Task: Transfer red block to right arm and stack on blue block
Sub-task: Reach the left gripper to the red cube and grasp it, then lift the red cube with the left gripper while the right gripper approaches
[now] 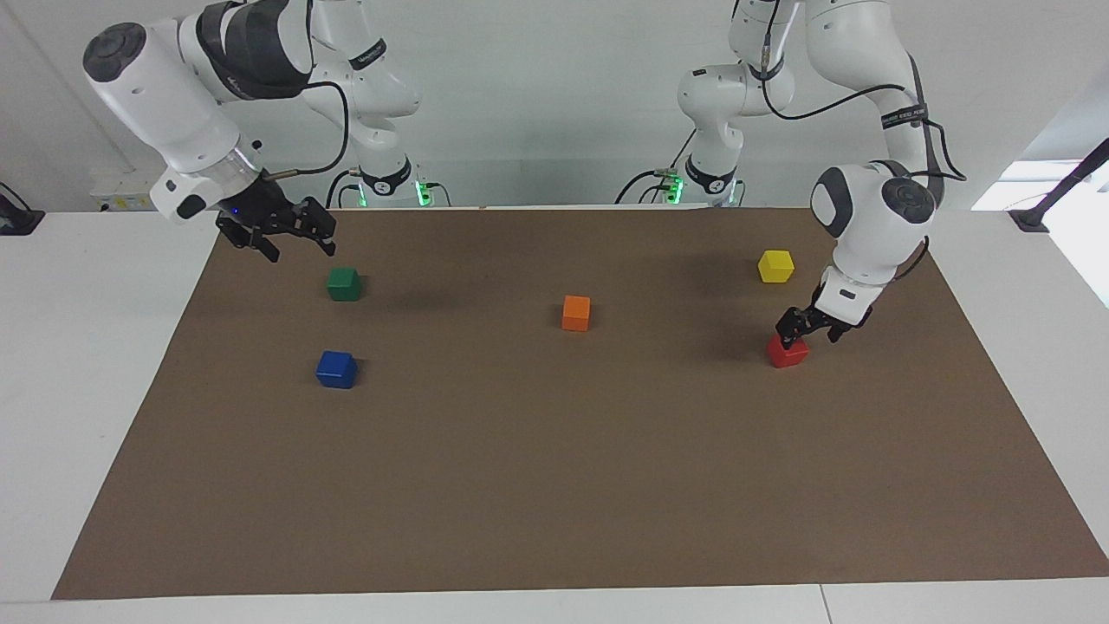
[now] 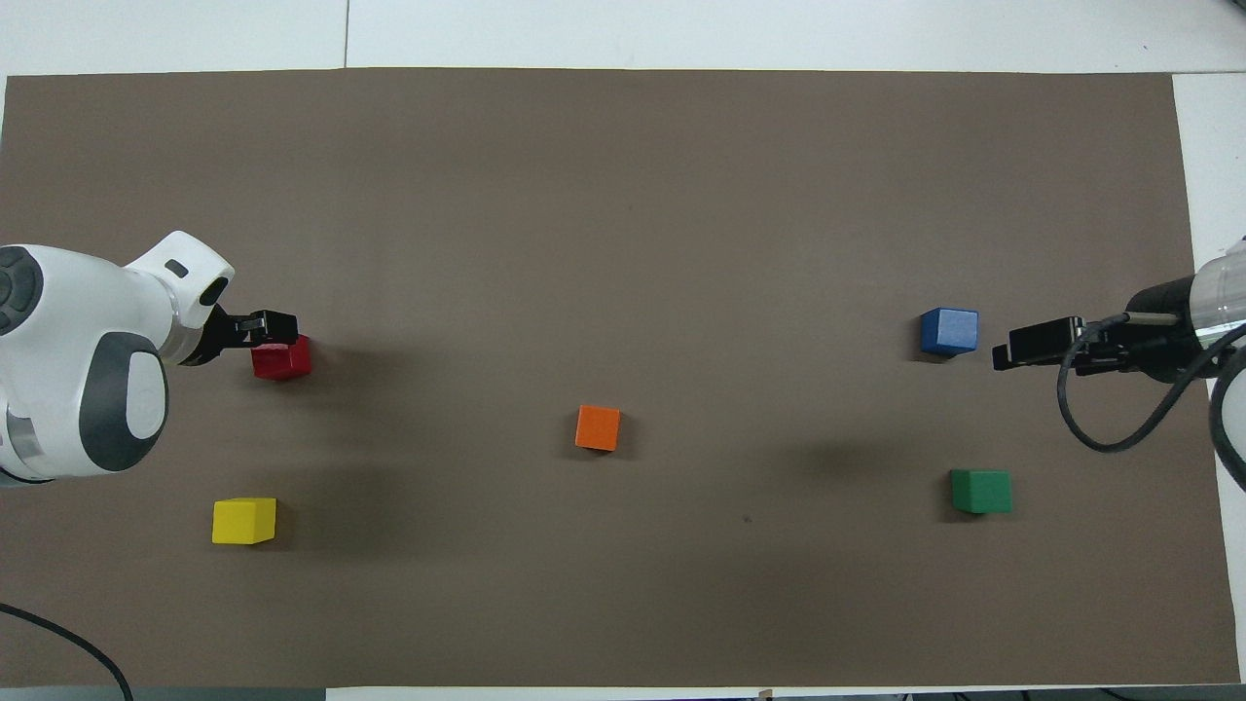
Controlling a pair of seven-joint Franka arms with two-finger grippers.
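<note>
The red block (image 1: pixel 787 352) sits on the brown mat (image 1: pixel 554 485) toward the left arm's end; it also shows in the overhead view (image 2: pixel 282 358). My left gripper (image 1: pixel 812 334) is open and low over the red block, its fingers spread at the block's top; in the overhead view (image 2: pixel 276 327) it covers the block's edge. I cannot tell whether it touches. The blue block (image 1: pixel 336 369) (image 2: pixel 949 330) sits toward the right arm's end. My right gripper (image 1: pixel 290 243) (image 2: pixel 1007 351) is open and empty, raised over the mat beside the blue block.
A green block (image 1: pixel 344 283) (image 2: pixel 981 491) lies nearer to the robots than the blue block. An orange block (image 1: pixel 576 312) (image 2: pixel 598 427) sits mid-mat. A yellow block (image 1: pixel 775 266) (image 2: pixel 244 520) lies nearer to the robots than the red block.
</note>
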